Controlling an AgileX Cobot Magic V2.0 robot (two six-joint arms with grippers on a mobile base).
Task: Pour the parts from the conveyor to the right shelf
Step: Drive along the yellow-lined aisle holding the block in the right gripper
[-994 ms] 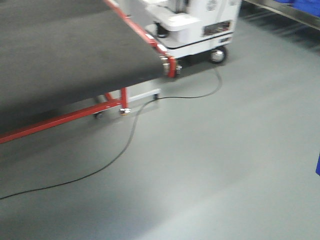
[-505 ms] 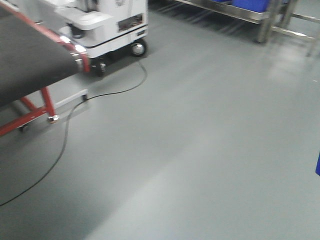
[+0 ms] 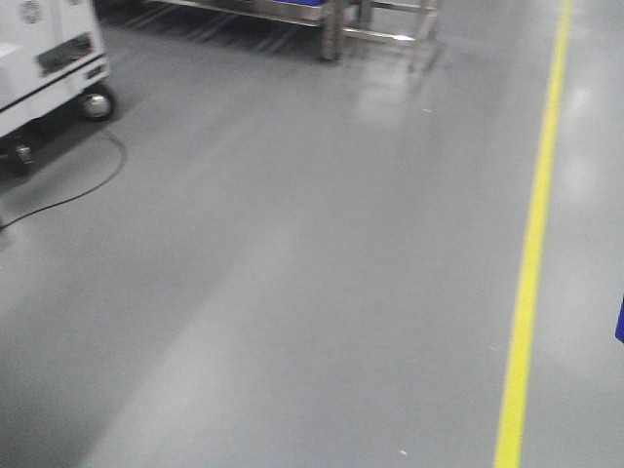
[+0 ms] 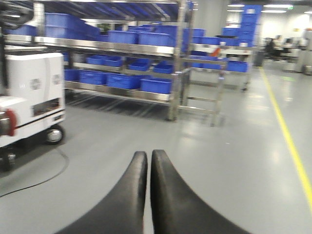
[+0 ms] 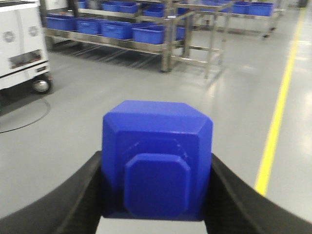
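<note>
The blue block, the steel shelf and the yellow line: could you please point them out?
blue block [image 5: 157,161], right wrist view, front face.
steel shelf [image 4: 122,47], left wrist view, upper crossbeam.
yellow line [image 3: 531,263], front view, middle stretch.

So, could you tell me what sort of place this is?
Probably a factory or warehouse floor: steel racks stacked with blue bins, a yellow lane line on the grey floor, and a white wheeled machine.

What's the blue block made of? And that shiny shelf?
The block looks like plastic: solid blue, smooth, moulded edges, soft sheen. The shelf looks like bare metal, probably steel: silvery beams that reflect light.
</note>
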